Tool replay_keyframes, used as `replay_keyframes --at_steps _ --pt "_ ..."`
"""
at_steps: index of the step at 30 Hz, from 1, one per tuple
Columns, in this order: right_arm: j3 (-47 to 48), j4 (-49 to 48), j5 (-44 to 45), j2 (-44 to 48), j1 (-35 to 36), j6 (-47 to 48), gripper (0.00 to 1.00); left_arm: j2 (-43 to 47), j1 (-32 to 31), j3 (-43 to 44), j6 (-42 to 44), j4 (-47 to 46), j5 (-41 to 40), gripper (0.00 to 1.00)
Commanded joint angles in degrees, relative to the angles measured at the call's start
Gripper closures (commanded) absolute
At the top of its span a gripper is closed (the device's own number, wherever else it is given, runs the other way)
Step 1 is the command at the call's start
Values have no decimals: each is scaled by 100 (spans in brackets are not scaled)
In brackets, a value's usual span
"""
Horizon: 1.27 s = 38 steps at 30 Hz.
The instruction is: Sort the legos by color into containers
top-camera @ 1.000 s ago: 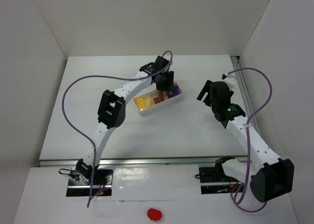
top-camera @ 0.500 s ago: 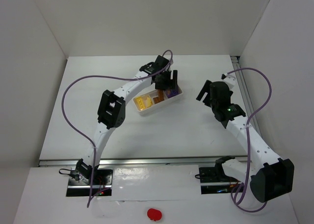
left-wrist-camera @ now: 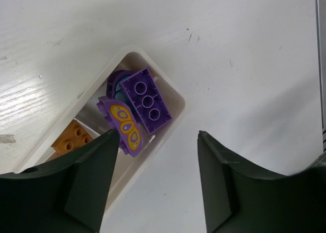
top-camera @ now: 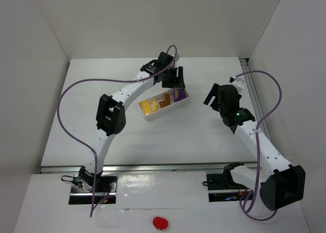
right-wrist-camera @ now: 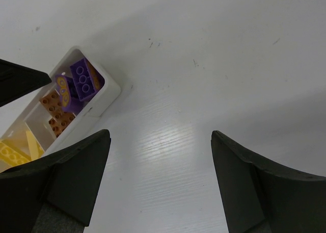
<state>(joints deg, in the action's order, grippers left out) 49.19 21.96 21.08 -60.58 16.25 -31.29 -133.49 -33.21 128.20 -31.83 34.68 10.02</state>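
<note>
A white container (top-camera: 153,115) with three compartments in a row lies mid-table. Its left compartment holds yellow legos (top-camera: 147,107), the middle one orange legos (top-camera: 163,102), the right one purple legos (top-camera: 178,95). In the left wrist view a purple brick (left-wrist-camera: 148,101) and a purple butterfly piece (left-wrist-camera: 125,129) lie in the end compartment (left-wrist-camera: 175,93), beside an orange brick (left-wrist-camera: 74,139). My left gripper (top-camera: 175,79) (left-wrist-camera: 158,133) hangs open and empty just above and beyond that end. My right gripper (top-camera: 219,90) (right-wrist-camera: 160,134) stands open and empty over bare table, right of the container (right-wrist-camera: 109,92).
White walls enclose the table on the left, back and right. A metal rail (top-camera: 153,167) runs along the near edge in front of the arm bases. A purple cable (top-camera: 86,82) loops off the left arm, and another (top-camera: 272,90) off the right.
My left gripper opened over the purple compartment, then rose almost straight up, with nothing in its jaws. The right arm has not moved.
</note>
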Motion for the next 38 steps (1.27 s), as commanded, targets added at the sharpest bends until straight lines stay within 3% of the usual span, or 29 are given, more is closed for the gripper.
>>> replay_keyframes --at_steps 1,9,11,13,15,17,18,19,22,31,38 --pt "179 2 -8 134 36 -53 13 297 -10 -110 -16 -84 71 29" --pt "126 2 -8 134 36 -53 13 1096 -10 -936 -16 -84 -307 62" --pt "126 2 -8 134 36 -1 13 1577 121 -1321 -16 -14 -570 78" --pt "126 54 45 134 36 70 13 2009 262 -1682 -16 39 -764 81" --pt "196 176 237 12 36 70 6 2744 587 -2313 -16 39 -1045 81" --pt "407 510 816 -103 36 -34 1 3283 850 -2763 -16 39 -1238 75" --pt "486 686 1027 -243 36 -253 1 3529 1104 -3166 54 39 -1553 66" --pt "608 983 1273 -314 36 -351 1 4028 1219 -3361 107 39 -1730 39" --pt "785 1485 2283 -429 36 -913 1 4916 1720 -4003 178 100 -2293 11" --pt "715 1488 2340 -148 -16 -1072 1 6378 2942 -5296 178 101 -2654 7" --pt "382 1241 2119 300 -17 -914 1 6766 3084 -5543 116 -66 -2514 4"
